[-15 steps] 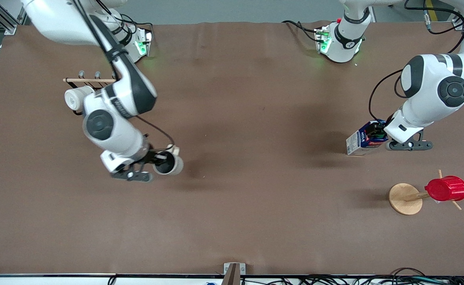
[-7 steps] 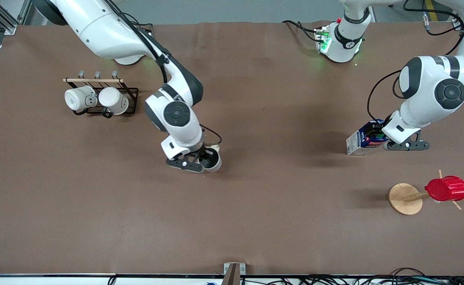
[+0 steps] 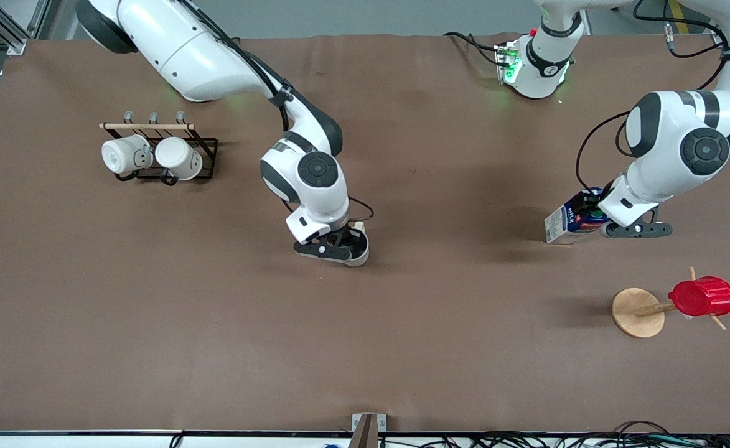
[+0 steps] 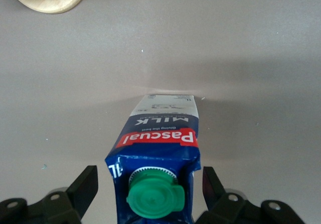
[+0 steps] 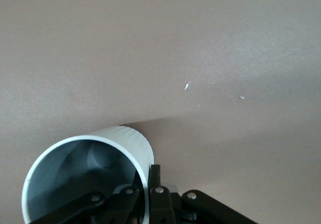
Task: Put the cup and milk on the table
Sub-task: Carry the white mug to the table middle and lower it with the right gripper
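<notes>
Right arm: it reaches from its base at the top of the front view, elbow bent, out over the middle of the large brown matte table (image 3: 365, 348), wrist pointing down.
Right gripper (image 3: 345, 244): low over the middle of the table, its black fingers (image 5: 154, 191) pinched on the rim of the small cream-white mug with a dark grey inside (image 3: 358, 249), one finger inside the wall and one outside.
Cup: held upright at the table's middle; whether its base touches the covering cannot be told. Its loop handle points toward the robots' bases.
Left arm: folded at the left arm's end of the table, forearm angled down toward the carton.
Left gripper (image 3: 595, 214): at the top of the small dark blue and white milk carton (image 4: 158, 148), its black fingers (image 4: 83, 189) spread on either side of the carton with a gap showing on each side.
Milk: standing on the table toward the left arm's end, its round green cap (image 4: 154, 198) up, red label band below it.
Surroundings: a black wire rack with a wooden bar (image 3: 153, 127) holds a pair of white mugs (image 3: 178, 158) with black markings toward the right arm's end, well apart from the cup. A red ribbed cup (image 3: 702, 297) hangs on a wooden peg stand with a round base (image 3: 632, 313), nearer the front camera than the milk.
</notes>
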Tool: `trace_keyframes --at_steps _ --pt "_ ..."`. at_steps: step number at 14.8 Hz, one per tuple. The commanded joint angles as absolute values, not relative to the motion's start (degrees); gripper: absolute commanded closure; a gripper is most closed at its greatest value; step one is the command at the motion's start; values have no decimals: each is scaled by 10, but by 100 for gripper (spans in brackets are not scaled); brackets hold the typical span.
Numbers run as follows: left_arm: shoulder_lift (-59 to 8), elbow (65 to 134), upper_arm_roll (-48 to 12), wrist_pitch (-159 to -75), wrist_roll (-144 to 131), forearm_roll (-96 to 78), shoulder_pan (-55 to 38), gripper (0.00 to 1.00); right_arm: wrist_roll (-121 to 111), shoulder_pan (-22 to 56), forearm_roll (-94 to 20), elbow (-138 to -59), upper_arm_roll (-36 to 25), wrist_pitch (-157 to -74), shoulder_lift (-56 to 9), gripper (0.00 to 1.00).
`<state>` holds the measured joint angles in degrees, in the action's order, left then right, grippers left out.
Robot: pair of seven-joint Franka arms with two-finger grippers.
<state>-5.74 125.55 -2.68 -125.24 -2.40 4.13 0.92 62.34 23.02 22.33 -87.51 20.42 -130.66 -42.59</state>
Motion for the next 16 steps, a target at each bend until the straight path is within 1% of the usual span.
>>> trace_keyframes --at_steps 1,2,4,5,6,7,8,9,11,12,14,16 --pt "-56 1257 -32 -1259 -22 21 14 33 637 230 241 -863 207 -1306 -432 80" --pt "-56 1255 -32 -1259 -22 20 15 45 638 231 241 -863 207 -1306 -432 64" --pt "-59 1254 -32 -1259 -20 21 14 65 638 235 241 -864 207 -1309 -432 36" --pt "-60 1253 -32 -1259 -17 21 14 74 638 235 240 -864 207 -1308 -432 25" --pt "-60 1251 -32 -1259 -12 21 14 80 636 233 239 -863 207 -1306 -429 1" --pt "-61 1245 -32 -1257 -12 21 14 85 635 230 238 -863 208 -1303 -425 0" --pt "-63 1236 -32 -1253 -11 21 14 87 633 226 237 -863 212 -1299 -417 0" --pt "-69 1222 -31 -1251 -11 21 13 88 632 218 237 -864 215 -1292 -402 0" --pt "-79 1193 -32 -1243 -13 21 9 88 628 193 237 -867 215 -1225 -351 0" --pt "-86 1170 -32 -1225 -13 22 6 89 622 175 238 -868 215 -1193 -319 0" --pt "-118 1099 -33 -1175 -14 22 0 90 583 122 236 -879 216 -1161 -260 0" --pt "-168 1002 -44 -1112 -19 22 -12 90 508 57 231 -896 215 -1123 -200 0"
